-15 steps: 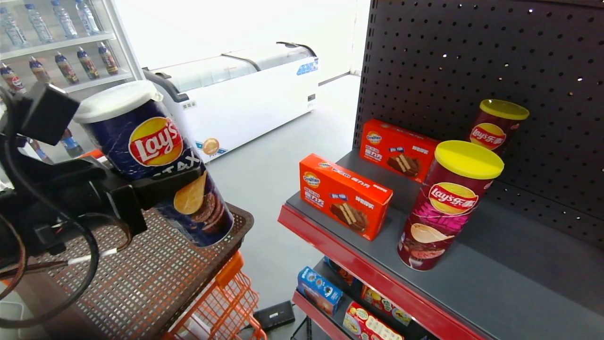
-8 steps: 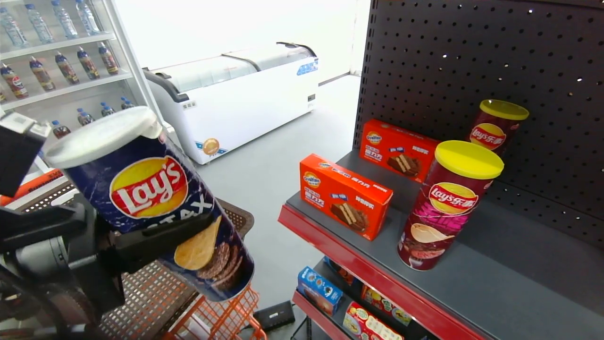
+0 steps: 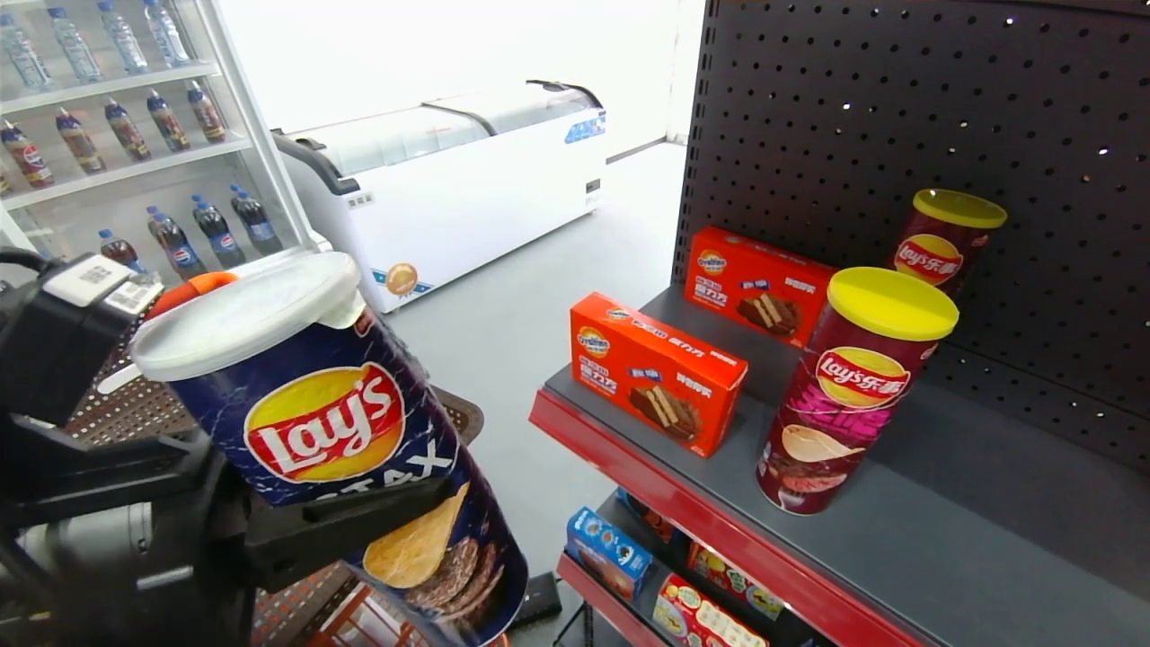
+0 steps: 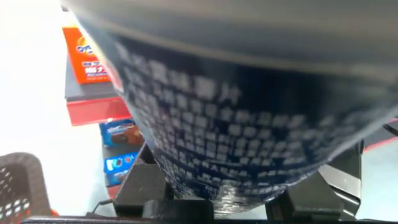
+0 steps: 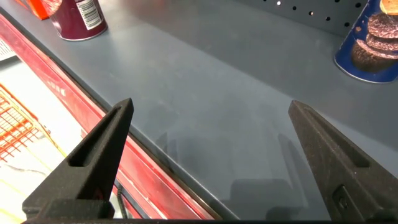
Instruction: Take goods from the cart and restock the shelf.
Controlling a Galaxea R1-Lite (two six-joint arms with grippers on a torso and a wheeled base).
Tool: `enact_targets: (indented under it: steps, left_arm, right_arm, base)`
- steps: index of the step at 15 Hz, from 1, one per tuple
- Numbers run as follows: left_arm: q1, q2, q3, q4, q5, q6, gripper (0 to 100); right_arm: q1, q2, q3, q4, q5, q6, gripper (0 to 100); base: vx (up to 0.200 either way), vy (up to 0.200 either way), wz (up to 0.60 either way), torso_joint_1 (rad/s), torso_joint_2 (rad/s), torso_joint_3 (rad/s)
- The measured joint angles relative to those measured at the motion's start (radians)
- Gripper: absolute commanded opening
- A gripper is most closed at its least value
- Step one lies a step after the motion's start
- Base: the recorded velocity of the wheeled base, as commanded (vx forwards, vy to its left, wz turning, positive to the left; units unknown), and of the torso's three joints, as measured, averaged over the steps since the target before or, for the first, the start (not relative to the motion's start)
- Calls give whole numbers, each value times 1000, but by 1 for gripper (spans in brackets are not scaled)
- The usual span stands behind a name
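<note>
The left gripper (image 3: 377, 508) holds a blue chip can (image 3: 332, 431) with its fingers (image 3: 350, 526) clenched around the lower half of the can. The can is in the air and tilted, its white lid leaning left. It hangs over the near right edge of the cart (image 3: 117, 409), left of the shelf (image 3: 943, 530) and well apart from it. In the left wrist view the can's blue wall (image 4: 249, 124) sits between the dark fingers.

On the shelf stand two orange boxes, one near (image 3: 660, 373) and one far (image 3: 759, 283). To their right are two maroon cans with yellow lids, one near (image 3: 849, 395) and one far (image 3: 948, 238).

The right gripper (image 5: 211, 106) hovers over a bare part of the shelf deck, its fingers (image 5: 99, 155) spread wide and grasping nothing. Another blue can (image 5: 372, 43) stands on the deck beyond them.
</note>
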Motion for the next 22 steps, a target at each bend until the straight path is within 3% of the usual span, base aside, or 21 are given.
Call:
enact_targets:
  steps: [5,8,12,18,22]
  left_arm:
    - [-45,92,-81,9,-75,1,0]
    - [-92,122,-83,11,-76,4,0]
    - [-119,176,-90,10,-79,70,0]
    - [-138,233,-149,8,-79,79,0]
    - [-138,246,-160,8,-80,80,0]
  right_arm:
    - [0,0,0,0,0,0,100]
    - [0,0,0,0,0,0,100]
    - [0,0,0,0,0,0,100]
    - [1,0,0,0,0,0,100]
    - [1,0,0,0,2,0,100]
  base:
    - [0,0,0,0,0,0]
    - [0,0,0,0,0,0]
    - [0,0,0,0,0,0]
    - [0,0,0,0,0,0]
    - [0,0,-600,-2,2,2]
